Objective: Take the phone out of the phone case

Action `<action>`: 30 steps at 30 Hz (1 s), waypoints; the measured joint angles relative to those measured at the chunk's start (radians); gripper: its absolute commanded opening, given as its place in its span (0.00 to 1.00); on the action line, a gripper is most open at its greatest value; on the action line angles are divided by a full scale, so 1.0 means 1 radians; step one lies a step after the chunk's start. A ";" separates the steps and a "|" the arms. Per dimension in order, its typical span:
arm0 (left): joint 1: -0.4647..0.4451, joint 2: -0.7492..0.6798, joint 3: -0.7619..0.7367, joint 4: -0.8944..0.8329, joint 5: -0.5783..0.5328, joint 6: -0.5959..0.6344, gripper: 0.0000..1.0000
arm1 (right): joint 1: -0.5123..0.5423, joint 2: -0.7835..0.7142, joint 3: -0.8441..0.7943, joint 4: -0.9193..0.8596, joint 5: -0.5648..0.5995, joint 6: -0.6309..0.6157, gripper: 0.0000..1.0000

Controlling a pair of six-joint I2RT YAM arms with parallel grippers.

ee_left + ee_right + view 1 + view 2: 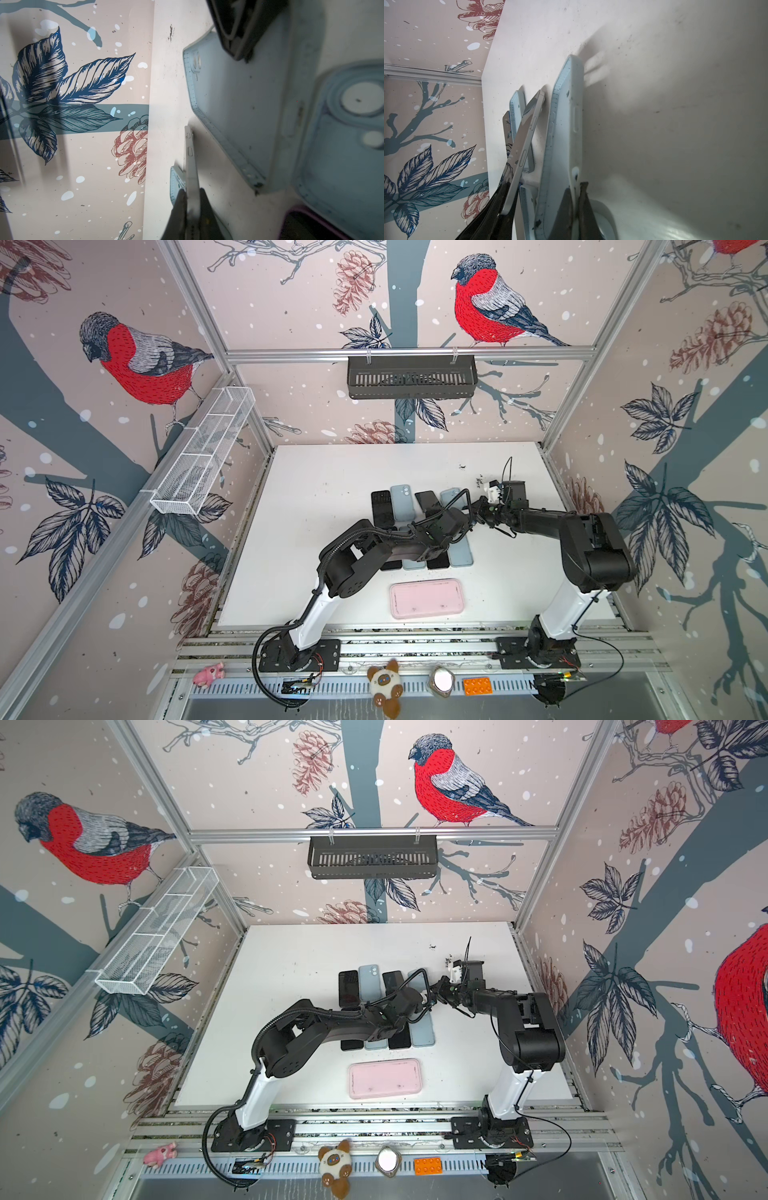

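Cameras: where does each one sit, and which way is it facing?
Top views: high above the front edge, looking down on the white table; left arm and right arm show.
Left wrist: along the left gripper, shut on the silver slab phone.
Right wrist: along the right gripper, clamping the light blue rubbery phone case.
Shared: both wrist views show phone and case.

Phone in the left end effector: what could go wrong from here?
The phone is pinched at one end only by the left end effector, above the row of phones; it may slip onto them. The right end effector grips only a thin wall of the phone case, which may twist free.
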 measured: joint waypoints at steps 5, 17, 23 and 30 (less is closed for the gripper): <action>0.002 0.007 -0.014 -0.011 0.005 0.001 0.51 | 0.012 0.012 0.018 -0.017 0.011 -0.024 0.00; 0.004 0.003 -0.020 0.016 -0.002 -0.007 0.97 | 0.015 0.024 0.021 -0.031 0.021 -0.030 0.00; 0.003 -0.015 -0.018 -0.007 0.001 -0.008 0.97 | 0.019 0.024 0.026 -0.048 0.029 -0.034 0.00; 0.021 -0.021 -0.005 -0.054 0.006 -0.037 0.97 | 0.029 0.031 0.028 -0.049 0.043 -0.052 0.00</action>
